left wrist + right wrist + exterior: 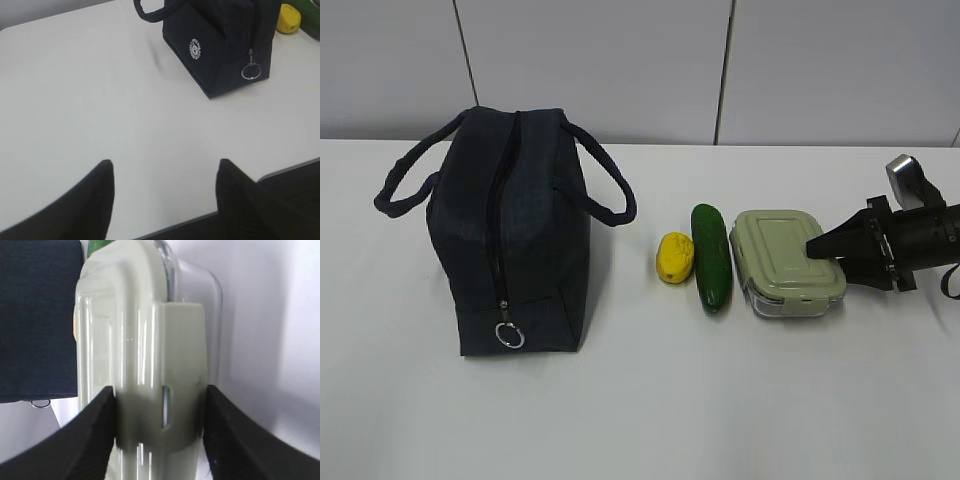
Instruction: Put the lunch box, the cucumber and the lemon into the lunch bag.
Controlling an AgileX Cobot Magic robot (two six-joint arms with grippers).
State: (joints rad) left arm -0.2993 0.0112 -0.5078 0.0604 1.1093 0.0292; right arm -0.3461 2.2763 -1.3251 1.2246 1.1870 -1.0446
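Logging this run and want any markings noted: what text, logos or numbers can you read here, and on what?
Round white emblem on the end panel of the lunch bag: lettering too small and blurred to read.
Lunch box, cucumber, lemon: no text visible.

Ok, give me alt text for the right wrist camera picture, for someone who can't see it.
The right pincer has its two dark fingers against both sides of the lunch box, whose pale green lid fills the frame. The dark navy lunch bag stands behind on the left, on a white table.
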